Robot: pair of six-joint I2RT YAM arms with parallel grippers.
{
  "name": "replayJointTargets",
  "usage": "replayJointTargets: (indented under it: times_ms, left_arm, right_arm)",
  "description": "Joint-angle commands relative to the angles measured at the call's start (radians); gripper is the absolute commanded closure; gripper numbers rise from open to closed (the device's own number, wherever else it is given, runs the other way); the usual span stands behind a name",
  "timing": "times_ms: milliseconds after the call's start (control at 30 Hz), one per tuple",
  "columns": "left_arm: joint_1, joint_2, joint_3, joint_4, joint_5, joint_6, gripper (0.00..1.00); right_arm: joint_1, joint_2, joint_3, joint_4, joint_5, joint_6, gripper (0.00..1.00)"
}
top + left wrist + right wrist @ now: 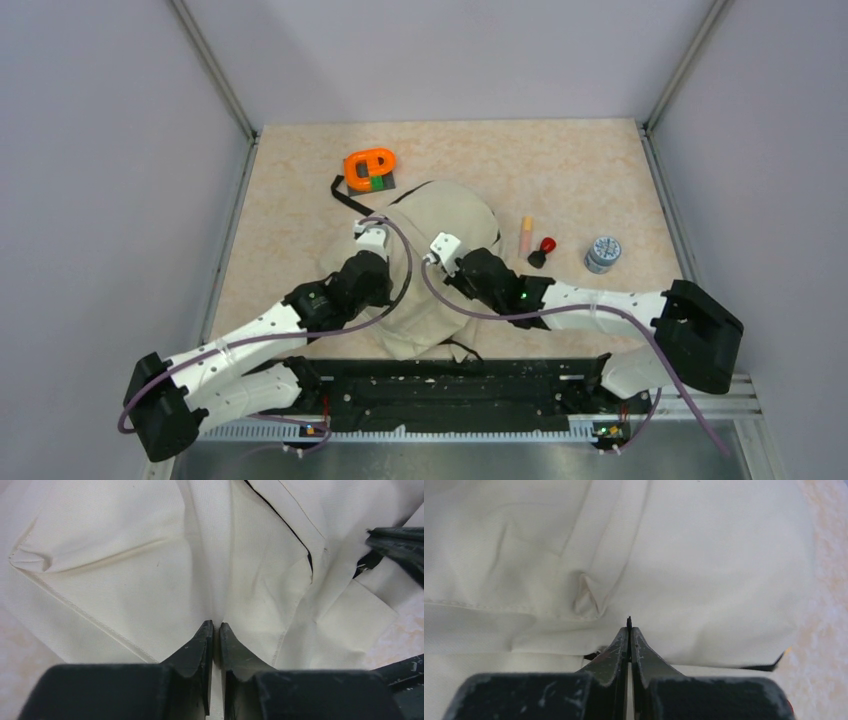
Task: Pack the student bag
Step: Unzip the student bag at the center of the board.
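Note:
The student bag (440, 225) is beige fabric with black straps and lies crumpled in the middle of the table. It fills the left wrist view (150, 570) and the right wrist view (704, 565). My left gripper (378, 234) rests on the bag's left part. Its jaws (216, 626) are shut on a pinched fold of beige fabric. My right gripper (446, 250) is on the bag's right part. Its jaws (628, 629) are shut on a thin black zipper tab (628, 621) that sticks out between the tips. A black zipper line (285, 525) runs across the fabric.
An orange object on a dark base (368, 168) stands behind the bag. To the bag's right lie a pinkish tube (525, 235), a small red and black item (543, 250) and a round grey tin (603, 253). The right gripper's finger (400, 545) shows in the left wrist view.

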Motion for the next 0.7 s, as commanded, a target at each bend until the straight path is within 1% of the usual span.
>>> replayJointTargets:
  times_ms: [0,33,133,333,467,667]
  left_arm:
    - [-0.001,-0.026,0.003,0.014,-0.073,0.002,0.93]
    - [-0.001,-0.029,0.0,0.013,-0.079,0.003,1.0]
    - [-0.001,-0.039,-0.003,0.008,-0.086,0.006,1.0]
    - [-0.001,-0.051,-0.009,-0.015,-0.112,0.004,1.0]
    - [-0.001,-0.06,-0.002,-0.046,-0.148,-0.014,1.0]
    - [-0.001,-0.082,0.002,-0.082,-0.183,-0.016,1.0]
  right_arm:
    - [0.008,-0.055,-0.028,0.106,0.245,0.055,1.0]
    - [0.008,-0.055,-0.03,0.11,0.298,0.065,1.0]
    - [0.007,-0.054,-0.032,0.116,0.406,0.081,1.0]
    - [0.007,-0.055,-0.029,0.141,0.521,0.108,1.0]
    - [0.003,-0.061,-0.029,0.16,0.557,0.109,1.0]
    - [-0.035,-0.063,-0.011,0.158,0.532,0.131,1.0]
